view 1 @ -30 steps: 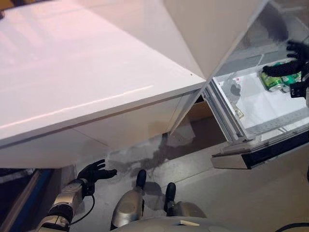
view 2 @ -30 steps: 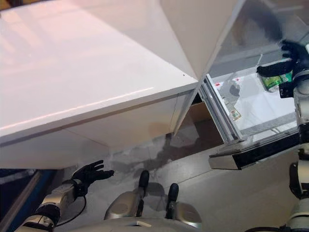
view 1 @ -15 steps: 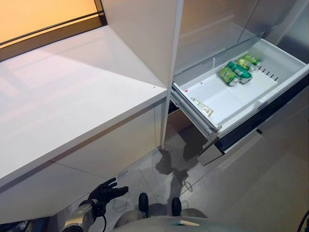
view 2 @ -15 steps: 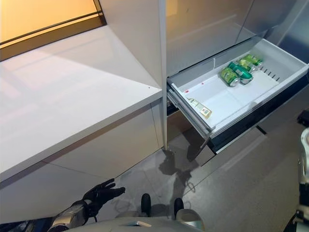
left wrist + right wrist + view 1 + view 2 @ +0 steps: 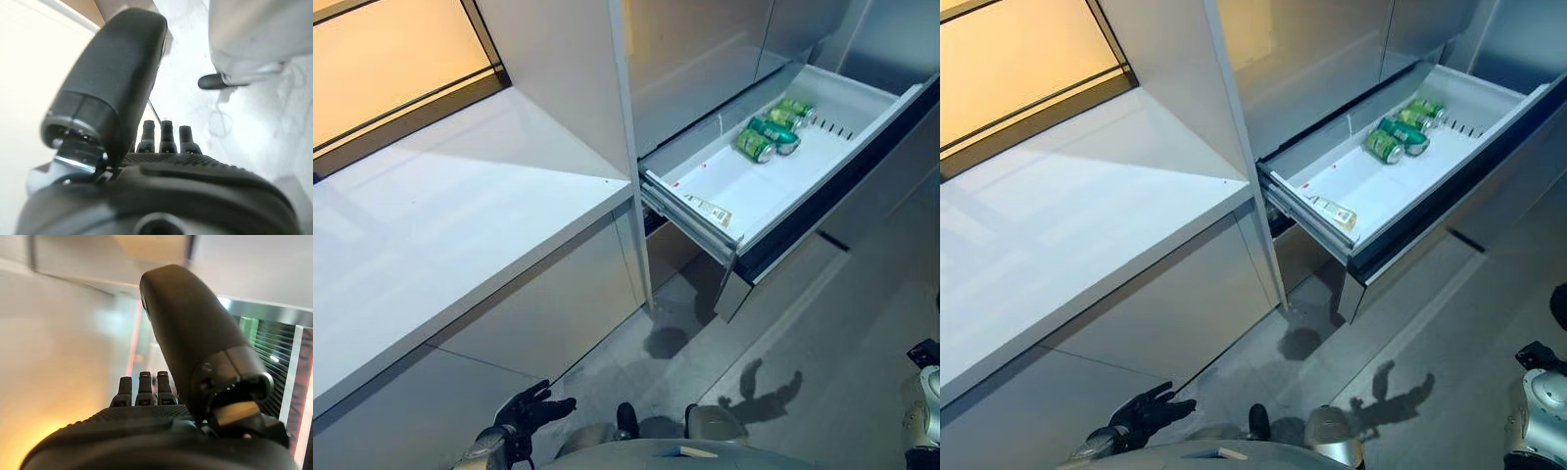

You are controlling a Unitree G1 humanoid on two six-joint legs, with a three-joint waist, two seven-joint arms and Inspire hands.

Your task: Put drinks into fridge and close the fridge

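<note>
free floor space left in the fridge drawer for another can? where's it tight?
Most of the drawer floor is bare: the white stretch between the green cans and the small packet by the near end. The far end is crowded, the cans lying bunched together there. The white counter beside the fridge is bare too.

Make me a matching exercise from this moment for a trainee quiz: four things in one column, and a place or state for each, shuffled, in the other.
Things:
1. green cans
2. fridge drawer
3. left hand
4. white counter

Places or states:
A. pulled out, open
B. at the robot's side, fingers spread, empty
C. lying on their sides at the drawer's far end
D. left of the drawer, bare top

Pairs: 1-C, 2-A, 3-B, 4-D
</note>
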